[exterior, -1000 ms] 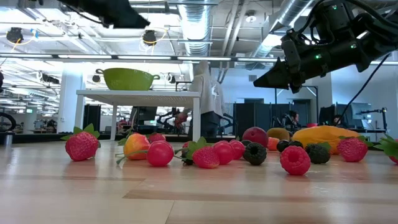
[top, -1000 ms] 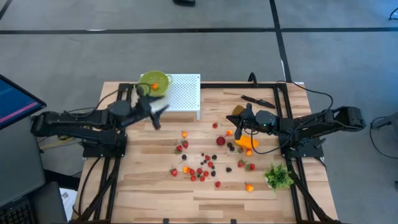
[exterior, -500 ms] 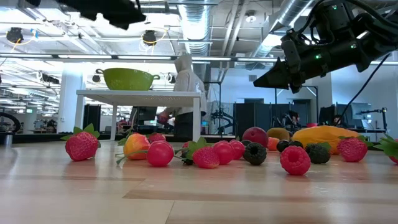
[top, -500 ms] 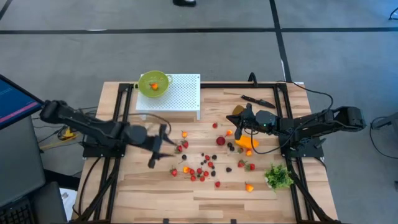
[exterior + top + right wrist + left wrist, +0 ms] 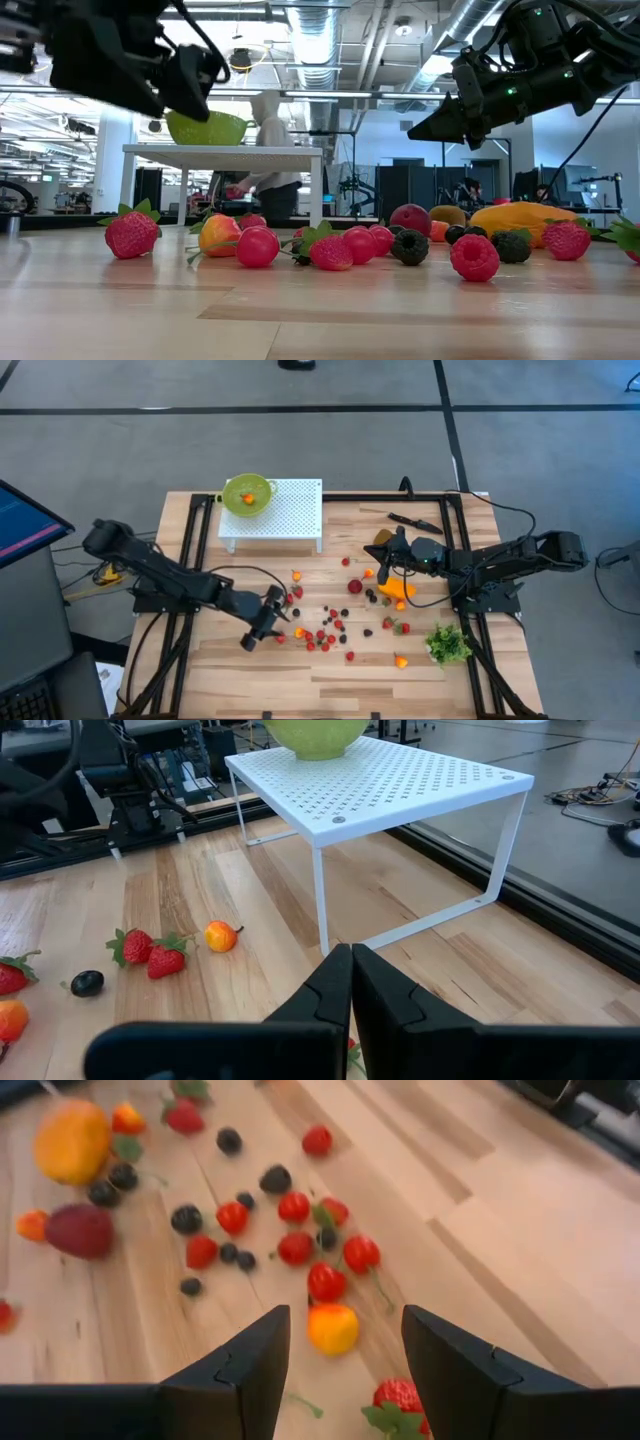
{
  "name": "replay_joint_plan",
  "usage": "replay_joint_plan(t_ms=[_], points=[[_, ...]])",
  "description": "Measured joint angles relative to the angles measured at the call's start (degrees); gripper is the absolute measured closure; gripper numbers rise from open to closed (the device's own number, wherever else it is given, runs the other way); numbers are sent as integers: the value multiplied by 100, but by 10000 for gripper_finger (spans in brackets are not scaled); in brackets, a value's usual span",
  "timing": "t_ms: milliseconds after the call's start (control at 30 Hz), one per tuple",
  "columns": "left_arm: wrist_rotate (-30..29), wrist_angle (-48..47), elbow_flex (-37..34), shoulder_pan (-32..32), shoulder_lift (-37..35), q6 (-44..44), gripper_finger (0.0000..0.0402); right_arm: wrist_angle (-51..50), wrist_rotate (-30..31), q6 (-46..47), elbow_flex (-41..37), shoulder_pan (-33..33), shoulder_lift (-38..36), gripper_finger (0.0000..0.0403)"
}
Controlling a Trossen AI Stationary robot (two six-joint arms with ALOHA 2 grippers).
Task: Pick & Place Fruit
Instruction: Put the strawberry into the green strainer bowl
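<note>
Many small red, orange and dark berries (image 5: 322,632) lie scattered on the wooden table. An elongated orange fruit (image 5: 398,589) and a brownish oval fruit (image 5: 383,537) lie toward the right. My left gripper (image 5: 272,618) hangs open at the left edge of the berry cluster, slanting down. In its wrist view a small orange-yellow fruit (image 5: 332,1328) lies on the wood just beyond the open fingers (image 5: 343,1318). My right gripper (image 5: 382,567) is shut and hovers above the table beside the orange fruit, holding nothing (image 5: 350,960).
A green bowl (image 5: 247,493) with one orange piece in it stands on a white perforated rack (image 5: 295,510) at the far left. A black knife (image 5: 412,520) lies at the far right, a green leafy bunch (image 5: 448,644) near the right edge. Bare wood lies near the front edge.
My left gripper has swung from beside the rack and bowl toward the table's near edge and down to the berry cluster, tipping to slant downward. Its fingers have stayed open. A person in the room behind has moved.
</note>
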Motion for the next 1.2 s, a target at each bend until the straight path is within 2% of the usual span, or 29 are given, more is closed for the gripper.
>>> replay_joint_plan(t_ms=[167,367,700,933,1200], points=[[0,1,-2,1,218,-10,215,0,0,0,0,-1,0,397],[51,-1,-12,-68,279,-484,215,0,0,2,0,-2,0,397],[94,9,-403,-214,279,-496,215,2,-1,2,0,-1,0,397],[50,71,-426,-240,323,-273,214,2,0,1,0,-1,0,397],[-438,186,-422,-247,780,-165,160,0,0,2,0,0,0,397]])
